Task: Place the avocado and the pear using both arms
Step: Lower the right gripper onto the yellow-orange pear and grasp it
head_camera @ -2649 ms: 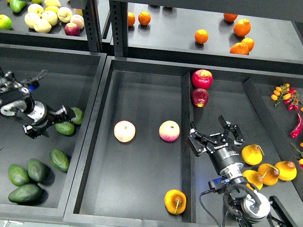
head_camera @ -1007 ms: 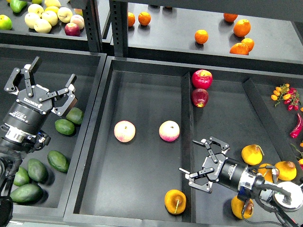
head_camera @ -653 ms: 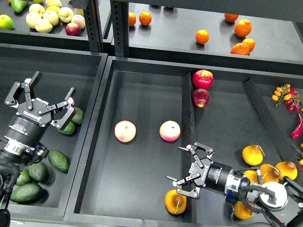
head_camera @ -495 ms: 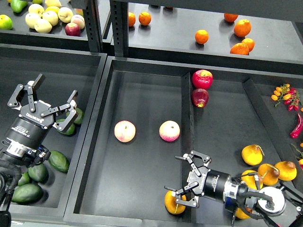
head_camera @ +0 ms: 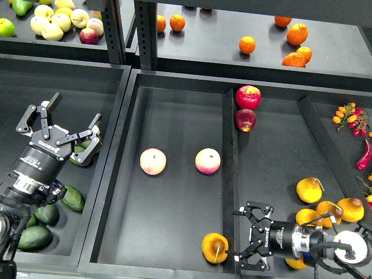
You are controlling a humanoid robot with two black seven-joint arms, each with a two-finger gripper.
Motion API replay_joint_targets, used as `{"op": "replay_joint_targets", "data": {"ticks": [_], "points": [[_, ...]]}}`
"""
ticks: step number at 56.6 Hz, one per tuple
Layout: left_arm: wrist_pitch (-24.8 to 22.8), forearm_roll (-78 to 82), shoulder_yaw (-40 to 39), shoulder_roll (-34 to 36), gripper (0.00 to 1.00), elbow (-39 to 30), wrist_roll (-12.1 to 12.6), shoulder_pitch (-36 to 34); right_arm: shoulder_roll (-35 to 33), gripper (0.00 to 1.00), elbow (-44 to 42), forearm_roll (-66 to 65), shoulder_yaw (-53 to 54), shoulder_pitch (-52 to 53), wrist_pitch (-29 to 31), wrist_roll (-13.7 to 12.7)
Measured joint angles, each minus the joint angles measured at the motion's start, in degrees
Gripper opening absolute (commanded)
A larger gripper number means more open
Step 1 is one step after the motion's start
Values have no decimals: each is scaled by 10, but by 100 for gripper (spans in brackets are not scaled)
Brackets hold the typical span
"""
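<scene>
**Both grippers spread, neither holding fruit**

Left gripper: fingers apart, poised over the left bin directly above a dark green avocado, which is partly hidden beneath it. Contact cannot be determined.

Right gripper: fingers apart, lying low and pointing left, just beside the pear, which rests stem-up at the front of the centre tray. 2 peaches sit mid-tray, well apart from both grippers.
</scene>
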Motion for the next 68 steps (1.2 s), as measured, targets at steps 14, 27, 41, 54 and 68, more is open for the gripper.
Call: {"op": "replay_joint_targets", "data": {"ticks": [14,27,41,54,68], "points": [[0,0,1,0,99,0,0,0,12,100,-9,-7,-2,-1,-1,0],[0,0,3,0,99,0,0,0,48,100,-36,-22,-3,0,-2,0],[0,0,4,0,99,0,0,1,60,100,-56,-30,-10,1,-2,0],[0,0,5,0,99,0,0,1,71,99,-61,-42,-13,1,-2,0],[0,0,5,0,99,-1,0,2,80,95,-69,-46,-13,1,-7,0]]}}
